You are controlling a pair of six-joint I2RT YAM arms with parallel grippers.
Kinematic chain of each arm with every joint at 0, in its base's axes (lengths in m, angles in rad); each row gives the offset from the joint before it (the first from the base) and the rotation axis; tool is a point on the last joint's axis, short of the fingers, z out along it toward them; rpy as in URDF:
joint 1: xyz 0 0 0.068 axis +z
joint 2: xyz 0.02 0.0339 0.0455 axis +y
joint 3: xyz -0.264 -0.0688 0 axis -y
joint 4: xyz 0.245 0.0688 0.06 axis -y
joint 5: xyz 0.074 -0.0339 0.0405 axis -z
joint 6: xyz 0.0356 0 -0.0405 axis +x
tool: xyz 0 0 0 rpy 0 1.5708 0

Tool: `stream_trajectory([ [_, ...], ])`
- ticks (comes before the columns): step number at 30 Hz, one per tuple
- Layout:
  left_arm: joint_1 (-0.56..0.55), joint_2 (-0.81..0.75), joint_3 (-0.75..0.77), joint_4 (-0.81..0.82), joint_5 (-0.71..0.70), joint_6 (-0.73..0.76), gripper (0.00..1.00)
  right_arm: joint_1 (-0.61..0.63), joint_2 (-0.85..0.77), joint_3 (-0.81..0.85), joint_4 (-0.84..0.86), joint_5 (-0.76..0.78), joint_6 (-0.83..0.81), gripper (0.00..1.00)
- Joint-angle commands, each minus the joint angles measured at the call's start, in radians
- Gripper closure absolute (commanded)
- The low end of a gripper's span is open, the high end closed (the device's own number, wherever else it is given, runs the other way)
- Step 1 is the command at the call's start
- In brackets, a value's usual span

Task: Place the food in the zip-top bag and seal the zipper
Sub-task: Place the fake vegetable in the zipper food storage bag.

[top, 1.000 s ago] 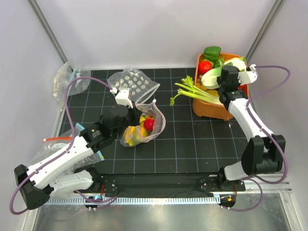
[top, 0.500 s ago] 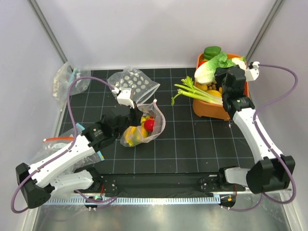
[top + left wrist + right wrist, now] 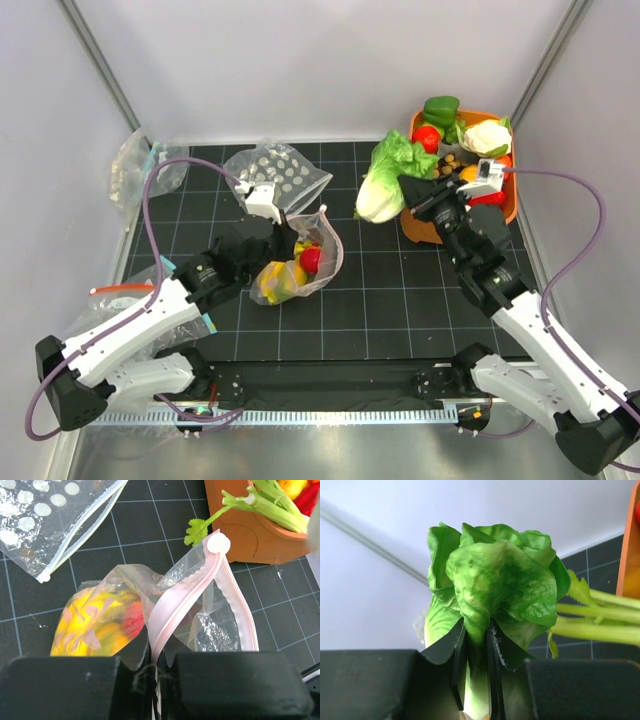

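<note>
1. On the black grid mat left of centre, your left gripper (image 3: 283, 238) (image 3: 155, 664) has its jaws closed tight on the zipper (image 3: 186, 592), pinching the pale pink strip of the zip-top bag (image 3: 325, 262) (image 3: 207, 630) near one end.
2. In the left wrist view the held strip rises to the bag's top corner. The other strip drops away to the right, so the mouth gapes open between them.
3. Inside the bag you can see the yellow banana bunch (image 3: 278, 278) (image 3: 90, 625) and the small red fruit (image 3: 310, 259) (image 3: 132, 622) through the plastic, touching each other.
4. Your right gripper (image 3: 408, 190) (image 3: 475, 630) is clamped on the lettuce (image 3: 385, 178) (image 3: 500, 580), with the jaws narrow around its green leaves and the leafy head pointing away from the wrist.
5. The lettuce hangs in the air just left of the orange tray (image 3: 430, 228) (image 3: 240, 530). It is outside the bag and apart from it, to the bag's right and further back.
6. The tray holds a white cauliflower (image 3: 487, 135), a green pepper (image 3: 440, 107) and a red tomato (image 3: 427, 138). Celery stalks (image 3: 270, 505) (image 3: 600, 625) stick out over its left rim.
7. A second dotted bag (image 3: 275, 175) (image 3: 35, 515) lies flat on the mat behind the held one, and plain clear bags (image 3: 135, 165) sit at the left edge.
</note>
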Motion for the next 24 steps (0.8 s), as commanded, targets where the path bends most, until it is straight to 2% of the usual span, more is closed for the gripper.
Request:
stream_trajectory([
  [1,0.003,0.015,0.047,0.015,-0.015,0.002,0.93,0.051,-0.071,-0.097,0.121,-0.068,-0.122,0.99],
  [5,0.003,0.004,0.046,0.015,-0.007,0.001,0.93,0.094,-0.138,-0.252,0.232,-0.12,-0.182,0.99],
  [8,0.003,0.006,0.046,0.014,0.002,0.002,0.93,0.11,-0.175,-0.26,0.221,-0.182,-0.218,0.99],
  [16,0.003,0.05,0.058,0.015,0.046,0.013,0.93,0.126,-0.266,-0.347,0.359,-0.35,-0.255,0.99],
  [24,0.003,0.107,0.082,0.011,0.098,0.013,0.94,0.129,-0.32,-0.376,0.422,-0.432,-0.263,0.99],
])
